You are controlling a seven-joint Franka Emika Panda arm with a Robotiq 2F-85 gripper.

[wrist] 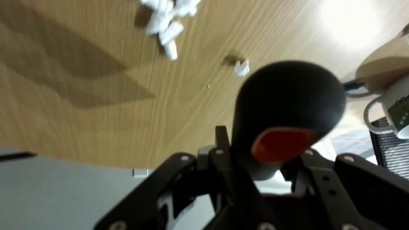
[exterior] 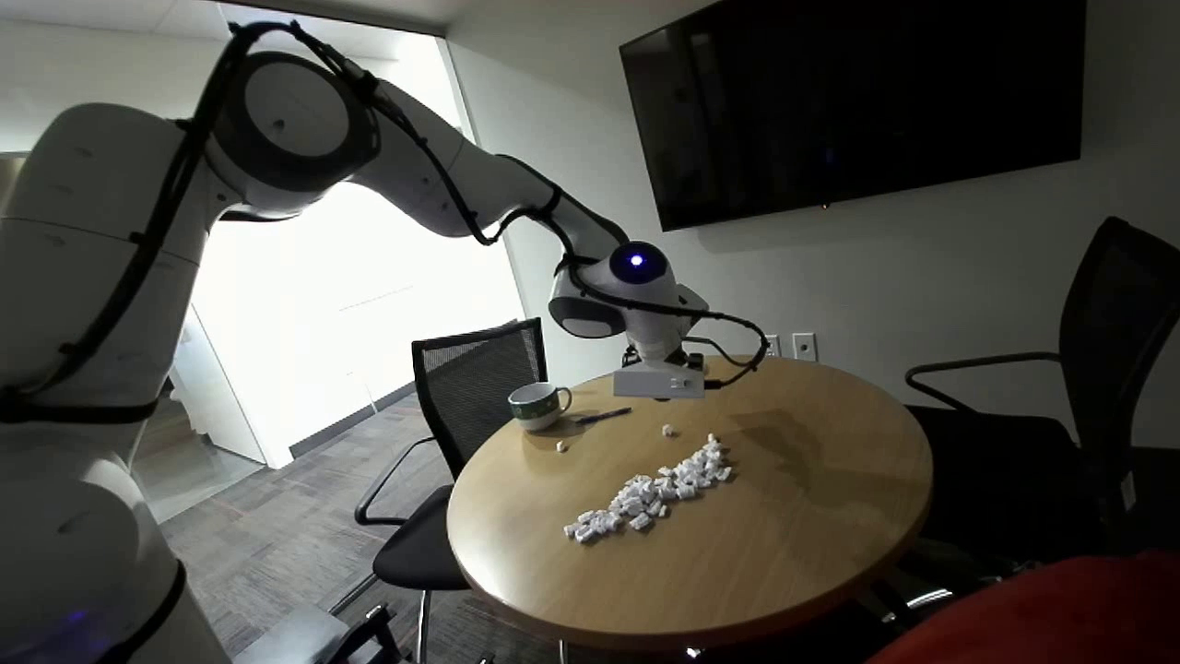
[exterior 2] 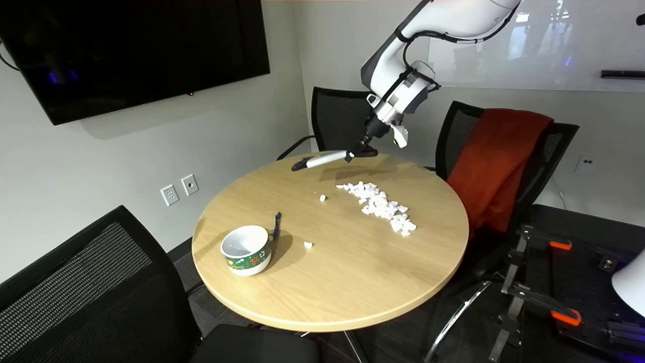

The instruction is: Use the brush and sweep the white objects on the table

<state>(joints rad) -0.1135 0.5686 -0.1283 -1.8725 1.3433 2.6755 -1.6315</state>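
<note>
Brush (exterior 2: 326, 159) in grip: my claw (exterior 2: 360, 149) is closed around it, and I hold it above the table (exterior 2: 327, 287), apart from the surface. In the wrist view its rounded black end shows a red patch. The white pieces (exterior 2: 381, 206) lie in a long heap, nearer the edge by the chair (exterior 2: 451, 141) draped with a red cloth (exterior 2: 496, 171) than the edge below the screen (exterior 2: 136, 55). One loose piece (exterior 2: 323, 198) sits between them and the screen-side edge; another loose piece (exterior 2: 308, 244) lies near the mug (exterior 2: 247, 254), which stands, a blue pen (exterior 2: 276, 226) just beside it, close to the edge by a mesh chair (exterior 2: 101, 297).
</note>
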